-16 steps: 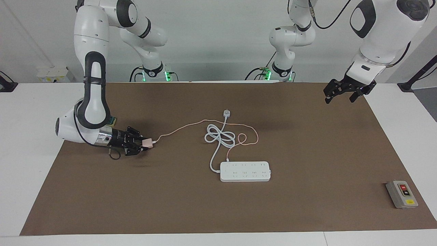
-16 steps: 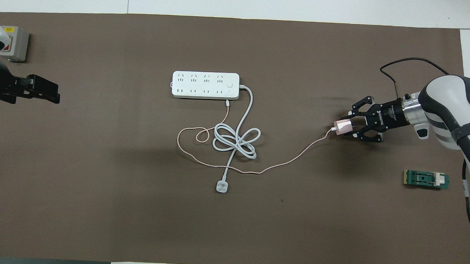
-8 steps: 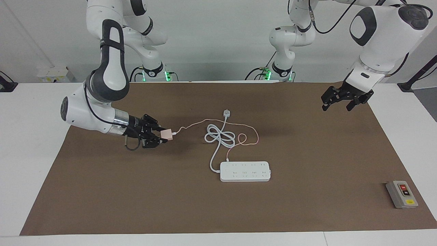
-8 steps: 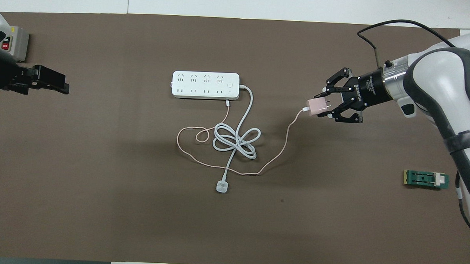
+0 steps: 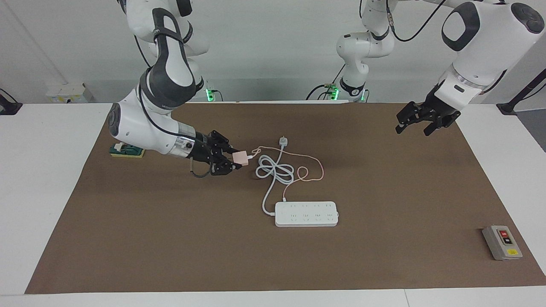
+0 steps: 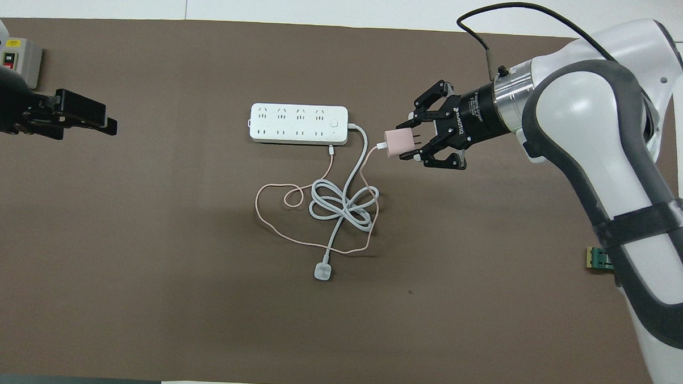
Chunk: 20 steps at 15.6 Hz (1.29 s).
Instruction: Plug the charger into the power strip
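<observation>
A: What does the right gripper (image 5: 236, 161) have hold of?

B: The charger (image 5: 240, 158), a pale-pink cube. The fingertips are clamped on it, with the outer links splayed to the sides. In the overhead view its two metal prongs point back toward the gripper's palm. The gripper is raised above the brown mat (image 5: 170, 238), over the stretch between the coiled white cord (image 5: 275, 169) and the right arm's end of the table.

A: And the charger's cable?

B: The thin pink cable (image 6: 272, 226) drops from the cube to the mat, loops around the white coil and ends just beside the power strip (image 5: 306, 213), on the side nearer the robots.

A: Where is the strip itself?

B: Flat on the mat near the middle of the table, farther from the robots than the coil. Its thick cord runs back to a white plug (image 5: 282, 141) lying nearer the robots.

A: The other arm?

B: The left gripper (image 5: 416, 123) waits in the air over the mat toward the left arm's end, fingers spread and holding nothing. A grey switch box (image 5: 502, 242) sits at that end, farther from the robots. A small green block (image 5: 126, 151) lies near the right arm's end.
</observation>
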Each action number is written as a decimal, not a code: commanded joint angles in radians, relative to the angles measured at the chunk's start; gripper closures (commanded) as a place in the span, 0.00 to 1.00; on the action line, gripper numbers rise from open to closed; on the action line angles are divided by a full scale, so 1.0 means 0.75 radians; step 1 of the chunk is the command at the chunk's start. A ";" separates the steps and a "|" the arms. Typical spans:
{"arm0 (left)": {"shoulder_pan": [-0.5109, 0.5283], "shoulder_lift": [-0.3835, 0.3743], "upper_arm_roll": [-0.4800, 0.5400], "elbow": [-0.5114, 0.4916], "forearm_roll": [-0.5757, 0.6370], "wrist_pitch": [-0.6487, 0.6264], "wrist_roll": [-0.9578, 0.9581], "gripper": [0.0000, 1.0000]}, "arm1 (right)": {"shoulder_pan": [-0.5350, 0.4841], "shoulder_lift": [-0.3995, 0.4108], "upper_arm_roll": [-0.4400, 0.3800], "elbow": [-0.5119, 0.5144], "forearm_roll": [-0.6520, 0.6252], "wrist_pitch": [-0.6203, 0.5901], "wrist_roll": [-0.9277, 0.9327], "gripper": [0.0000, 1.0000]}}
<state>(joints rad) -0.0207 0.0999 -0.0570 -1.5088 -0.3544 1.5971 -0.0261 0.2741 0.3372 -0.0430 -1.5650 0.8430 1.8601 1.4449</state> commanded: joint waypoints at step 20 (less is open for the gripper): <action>-0.017 0.266 -0.002 -0.448 -1.450 0.180 0.884 0.00 | 0.350 0.068 0.047 0.053 0.097 0.373 0.286 1.00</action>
<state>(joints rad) -0.0400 0.3782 -0.0629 -1.7469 -1.4130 1.7444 0.6078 0.5427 0.3598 -0.0083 -1.5618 0.8911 2.1735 1.6513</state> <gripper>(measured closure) 0.000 0.520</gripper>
